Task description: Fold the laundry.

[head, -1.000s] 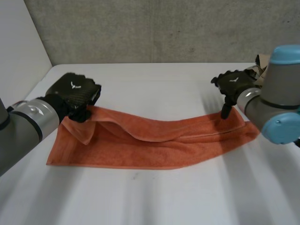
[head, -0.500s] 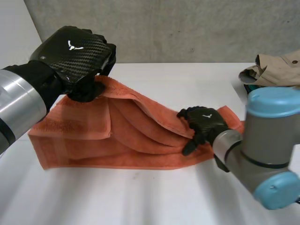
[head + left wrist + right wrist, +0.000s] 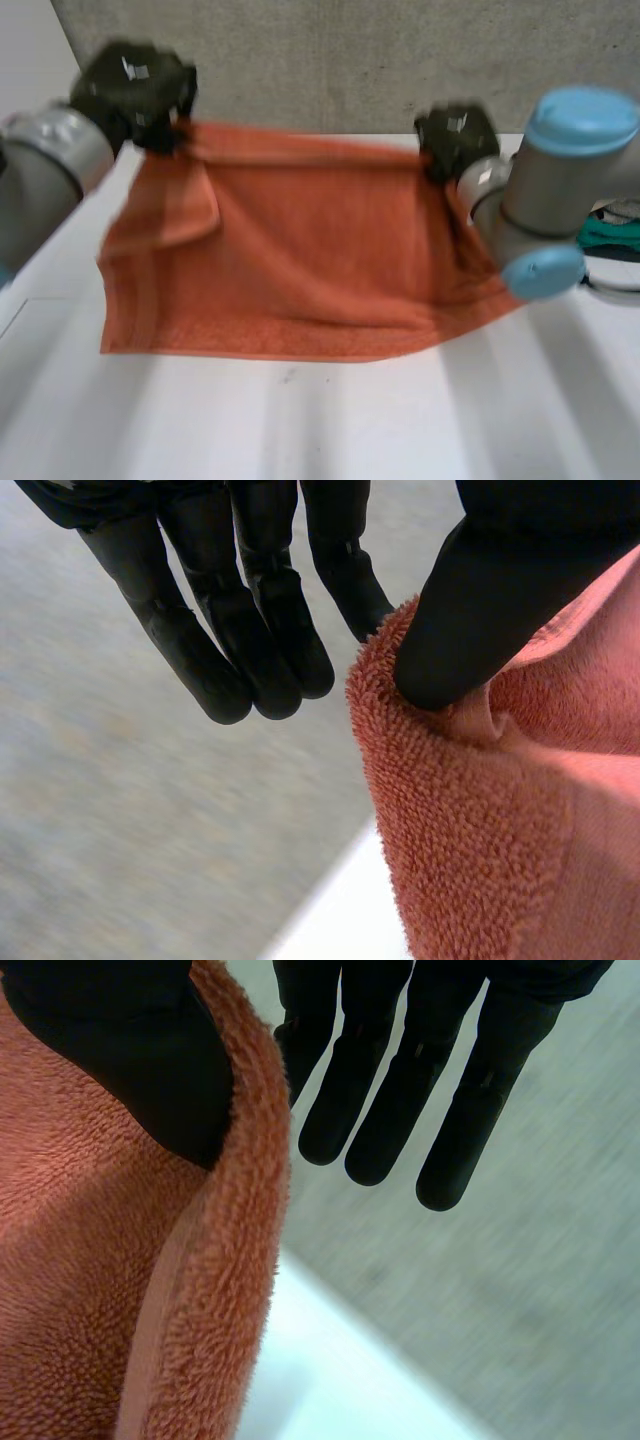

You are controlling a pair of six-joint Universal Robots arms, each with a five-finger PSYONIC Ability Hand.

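HEAD VIEW: I hold the orange towel (image 3: 300,250) up by its long top edge. My left hand (image 3: 135,85), upper left of the frame, is clamped on one top corner. My right hand (image 3: 455,135), upper right of centre, is clamped on the same edge near the other corner. A second ago the towel lay bunched along the white table (image 3: 300,430), with both hands low on its far edge. Half a second ago it was half raised and still creased. Now it hangs open like a curtain across the middle of the frame, with its lower edge down at the table. I judge that the lift has not yet shaken the cloth out flat, ready for a first fold. A loose flap still hangs below my left hand. My right arm (image 3: 545,200) covers the towel's right side, so I cannot see how that corner hangs. I also cannot tell whether the lower edge rests on the table or just clears it. A green thing (image 3: 612,235) is cut off at the right edge of the frame, and I cannot make out what it is.

LEFT WRIST VIEW: My thumb (image 3: 480,610) presses into the towel's looped edge beside my fingers (image 3: 250,650). Most of them are straight and clear of the cloth. The one nearest the thumb sits against the edge and looks to be backing the pinch.

RIGHT WRIST VIEW: The grip is the same here. My thumb (image 3: 130,1050) bears on the hemmed edge, and the fingers (image 3: 400,1100) beside it are straight. What backs the thumb is hidden under the cloth.
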